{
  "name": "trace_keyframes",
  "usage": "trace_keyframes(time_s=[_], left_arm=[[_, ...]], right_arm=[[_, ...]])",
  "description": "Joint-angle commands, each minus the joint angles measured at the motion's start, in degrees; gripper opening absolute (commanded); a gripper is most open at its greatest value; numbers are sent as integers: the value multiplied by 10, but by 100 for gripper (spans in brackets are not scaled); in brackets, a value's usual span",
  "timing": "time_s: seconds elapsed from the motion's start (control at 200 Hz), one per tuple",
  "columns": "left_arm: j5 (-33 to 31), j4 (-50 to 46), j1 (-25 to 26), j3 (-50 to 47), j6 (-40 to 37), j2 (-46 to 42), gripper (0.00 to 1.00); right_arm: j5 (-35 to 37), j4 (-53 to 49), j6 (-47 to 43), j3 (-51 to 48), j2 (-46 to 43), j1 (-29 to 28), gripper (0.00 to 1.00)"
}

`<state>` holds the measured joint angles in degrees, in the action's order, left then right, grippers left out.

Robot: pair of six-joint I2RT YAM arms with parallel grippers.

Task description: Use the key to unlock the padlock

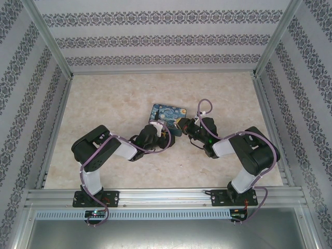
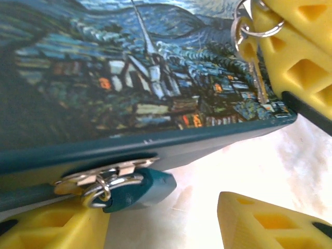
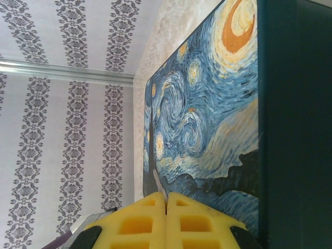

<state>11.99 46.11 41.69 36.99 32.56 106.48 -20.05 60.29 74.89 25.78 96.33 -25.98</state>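
Observation:
The small teal padlock (image 2: 142, 188) hangs by its silvery shackle from the hasp on the front of the painted tin (image 2: 129, 78). My left gripper (image 2: 161, 212) is open around it. The padlock's body lies against the left finger (image 2: 52, 231), and the right finger (image 2: 270, 223) stands well apart from it. My right gripper (image 3: 166, 199) is shut on the key (image 3: 160, 182), whose thin blade pokes out past the fingertips over the tin's lid (image 3: 207, 119). In the left wrist view the key (image 2: 256, 72) and its ring hang at the tin's right corner. Both grippers meet at the tin's (image 1: 168, 115) near edge.
The tin lies in the middle of a pale marbled table (image 1: 104, 109). Patterned walls and metal frame posts (image 1: 52, 52) close in the back and sides. A metal rail (image 1: 166, 197) runs along the near edge, where the arm bases are bolted.

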Motion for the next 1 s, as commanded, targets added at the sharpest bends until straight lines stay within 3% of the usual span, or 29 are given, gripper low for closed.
trace_keyframes(time_s=[0.0, 0.42, 0.994], left_arm=[[36, 51, -10, 8, 37, 14, 57], [34, 111, -39, -1, 129, 43, 58], [24, 261, -41, -45, 261, 53, 58]], right_arm=[[-9, -5, -4, 6, 21, 7, 0], [-17, 20, 7, 7, 42, 13, 0], [-19, 38, 17, 2, 46, 16, 0]])
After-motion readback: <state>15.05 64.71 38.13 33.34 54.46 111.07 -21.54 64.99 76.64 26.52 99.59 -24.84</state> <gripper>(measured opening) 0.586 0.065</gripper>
